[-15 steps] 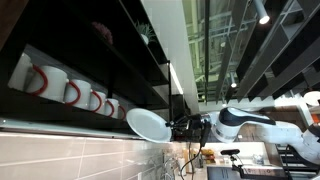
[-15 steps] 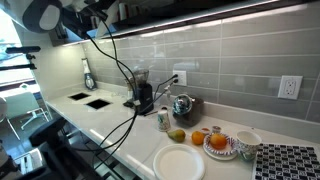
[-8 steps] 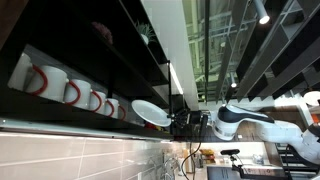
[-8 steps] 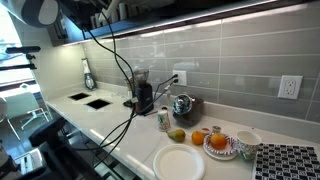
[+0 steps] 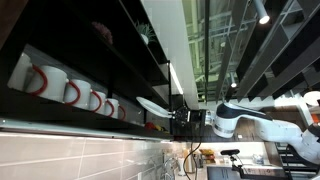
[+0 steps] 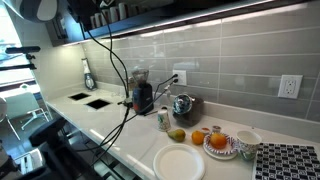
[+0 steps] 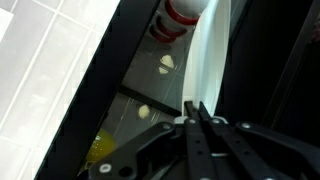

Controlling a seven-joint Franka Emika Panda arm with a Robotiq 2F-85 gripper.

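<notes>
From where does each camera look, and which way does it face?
Exterior view: low, faces up along the dark shelf of mugs; shows the arm and gripper shut on a white plate.
Exterior view: above the counter, faces along it toward the tiled wall; only part of the arm and cables show.
Wrist view: looks along the fingers at the plate's edge.
Shared: wrist and shelf exterior views both show plate and mugs.

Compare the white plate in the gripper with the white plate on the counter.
Pose: the held plate is tilted, nearly edge-on in the wrist view; the counter plate lies flat.
Support: the held plate is pinched at its rim by the fingers, up by the mugs; the counter plate rests on the counter, untouched.
Both are white, round and empty.
</notes>
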